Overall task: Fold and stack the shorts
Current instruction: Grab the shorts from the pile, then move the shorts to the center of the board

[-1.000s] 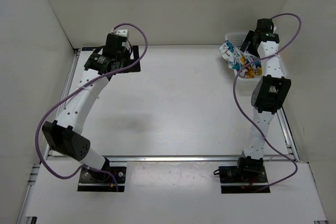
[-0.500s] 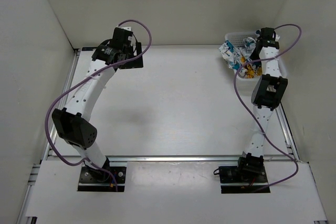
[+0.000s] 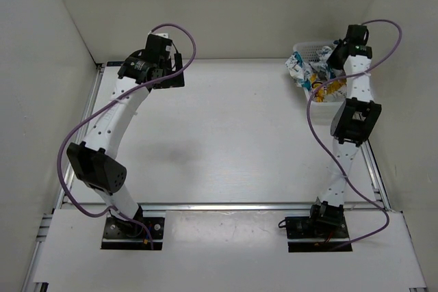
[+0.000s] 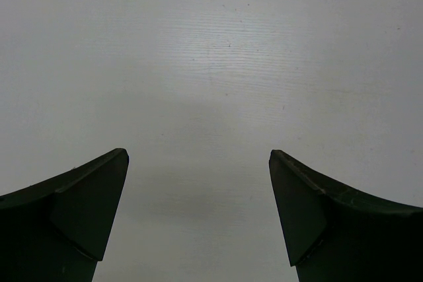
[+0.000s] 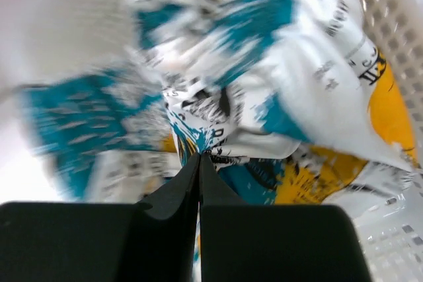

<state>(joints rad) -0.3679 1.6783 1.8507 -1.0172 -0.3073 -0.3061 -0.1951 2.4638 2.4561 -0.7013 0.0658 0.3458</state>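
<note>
My right arm's fingers are still in the white plastic lattice basket (image 3: 309,50) and have shifted slightly toward 12 o'clock. Its pincer (image 5: 199,158) is closed on the white fabric shorts printed teal, yellow-orange and black (image 3: 306,72), whose bunch has shifted. My left pincer (image 4: 197,154) has crept toward 1 o'clock.

overhead looks down; blurred right wrist seemingly shares shorts (image 3: 302,70)

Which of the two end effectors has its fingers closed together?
The right end effector: its fingers meet tip to tip in front of the shorts in the basket. The left end effector stands wide open over the table.
</note>
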